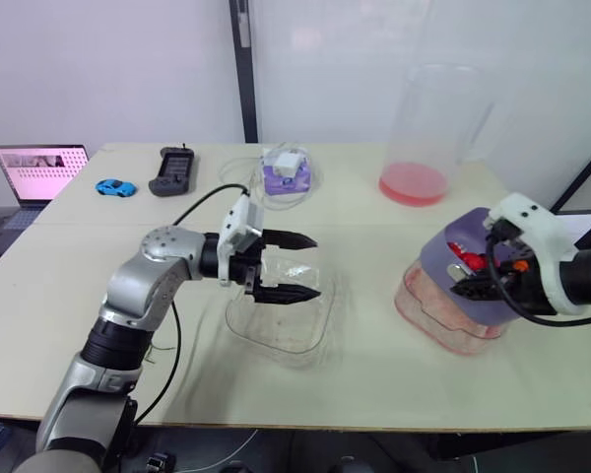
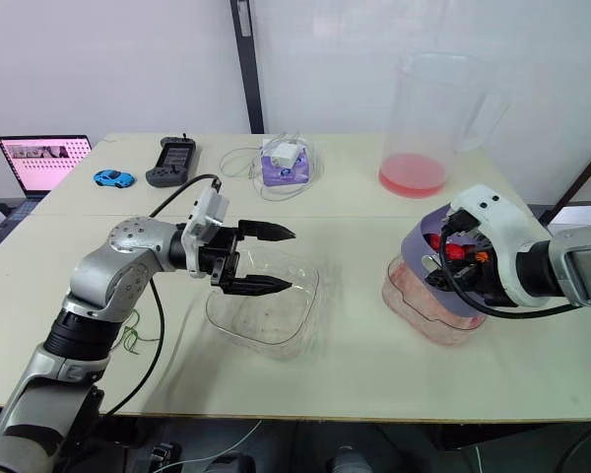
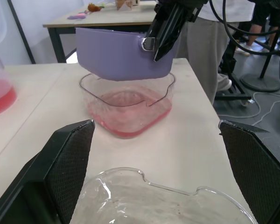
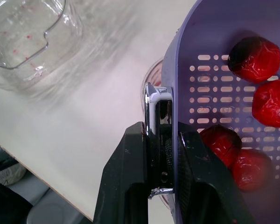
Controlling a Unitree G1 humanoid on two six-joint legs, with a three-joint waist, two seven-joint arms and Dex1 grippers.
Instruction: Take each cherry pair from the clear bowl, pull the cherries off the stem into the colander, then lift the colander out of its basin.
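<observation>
Right gripper [image 4: 161, 140]: I pinch the lilac colander [image 3: 121, 56] by its rim.
Left gripper [image 1: 315, 266]: spread, over the clear bowl [image 2: 266, 317].
Bowl: no cherry pairs visible.
Colander: 4 cherries [image 4: 254, 58] showing, tilted, just above its basin [image 3: 130, 122].
Remaining: probably only finishing the lift.

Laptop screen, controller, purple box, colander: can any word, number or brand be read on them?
No text can be read.
Laptop screen: marks too small to read.
Controller: too small to tell.
Purple box: no legible label.
Colander: no print visible.
</observation>
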